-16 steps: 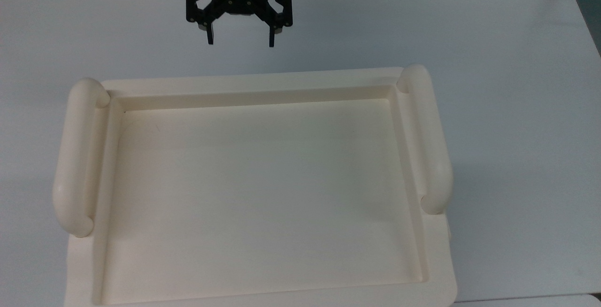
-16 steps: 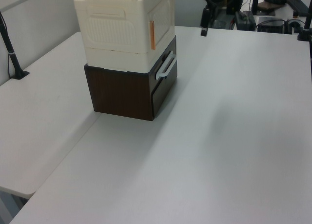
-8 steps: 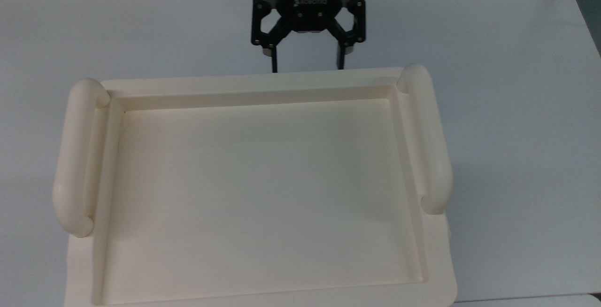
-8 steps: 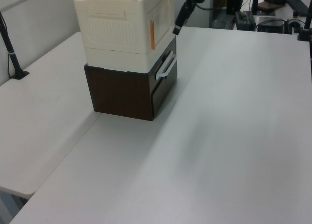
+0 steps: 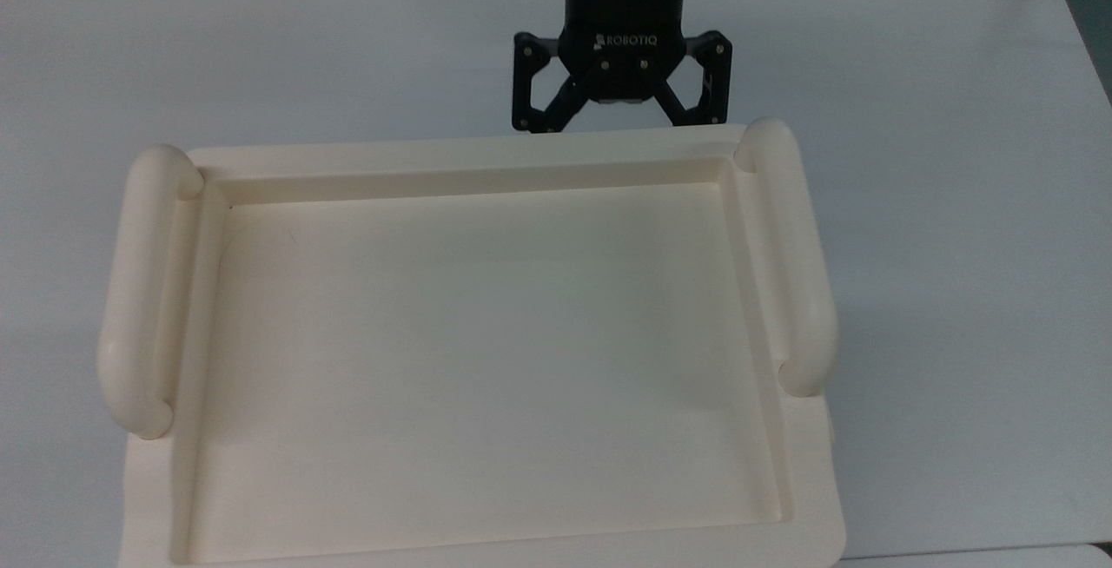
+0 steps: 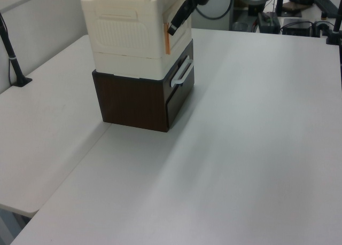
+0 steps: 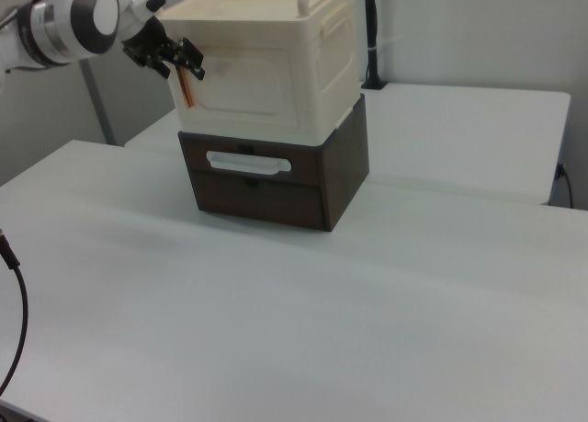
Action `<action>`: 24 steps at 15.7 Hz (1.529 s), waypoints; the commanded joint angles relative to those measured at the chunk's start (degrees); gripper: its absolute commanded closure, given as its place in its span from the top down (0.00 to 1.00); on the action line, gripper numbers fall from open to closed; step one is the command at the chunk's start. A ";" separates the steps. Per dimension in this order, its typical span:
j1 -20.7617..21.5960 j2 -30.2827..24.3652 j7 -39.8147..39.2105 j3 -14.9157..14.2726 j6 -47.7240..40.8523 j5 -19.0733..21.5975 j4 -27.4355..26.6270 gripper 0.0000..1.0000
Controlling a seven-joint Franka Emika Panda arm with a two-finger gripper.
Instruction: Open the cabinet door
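Sliding from the upper left of the top view toward upper centre within a second, the black two-finger gripper [image 5: 620, 121] had come up to the large cream plastic cabinet [image 5: 486, 351], its fingers spread apart, tips hidden behind the cabinet's rim. In the left view it hung at upper centre, against the thin flat cabinet door [image 6: 179, 20] by its coppery edge strip [image 6: 167, 38]. In the right view, at upper left, the gripper [image 7: 186, 62] met the door [image 7: 250, 86]. The door looked shut; gripping seemed next.
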 commanded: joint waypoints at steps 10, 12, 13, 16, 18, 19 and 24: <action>1.33 0.45 1.13 -0.55 0.68 -2.32 0.68 0.18; 1.33 -0.09 1.13 -0.55 -1.95 -2.31 -0.37 0.14; 1.33 -0.09 1.13 -0.55 -3.01 -2.14 -0.46 0.10; 0.80 -0.61 1.22 -0.38 -6.87 -1.70 -0.46 0.07; 0.80 -1.84 1.22 -0.37 -12.05 -1.44 -0.81 0.09; 0.80 -2.54 1.22 -0.29 -14.68 -1.00 -0.90 0.15; 0.71 -5.44 0.52 -1.08 -29.61 3.49 -0.55 1.00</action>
